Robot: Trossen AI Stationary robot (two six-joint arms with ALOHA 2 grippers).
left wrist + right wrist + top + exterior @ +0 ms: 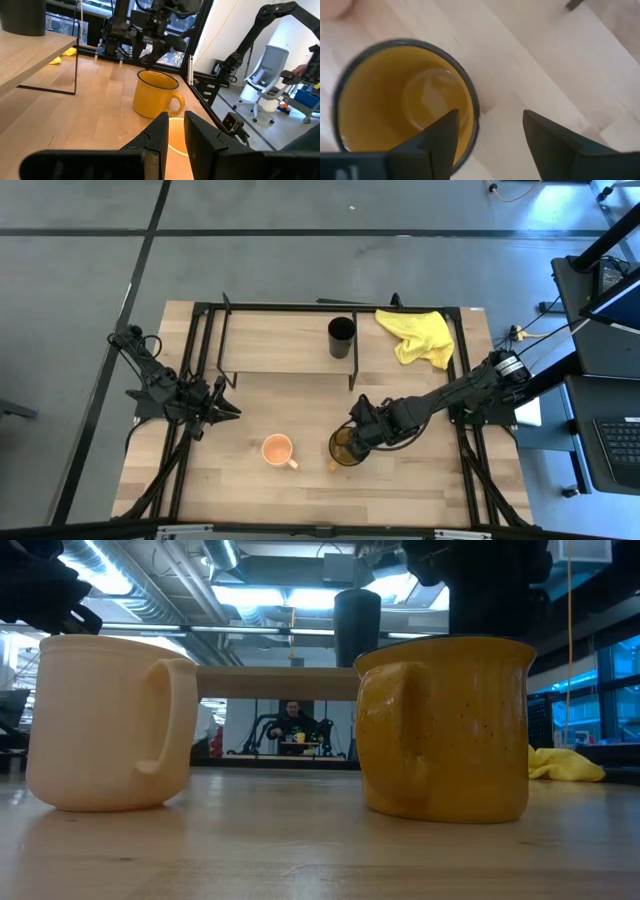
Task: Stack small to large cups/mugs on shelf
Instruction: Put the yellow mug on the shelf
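Note:
The amber-yellow mug stands upright on the table near its middle. My right gripper hangs open above it, pointing down. One finger is over the mug's hollow and the other outside its rim, and I see no touch. The peach-orange mug stands upright to the amber mug's left. The small black cup stands upright on the shelf's wooden board. My left gripper waits at the table's left, level, with a narrow gap between its fingers.
A crumpled yellow cloth lies at the shelf's far right corner. The shelf's thin black legs stand just behind the two mugs. Bare wood lies between the mugs and the near edge. A person sits in the room beyond the table.

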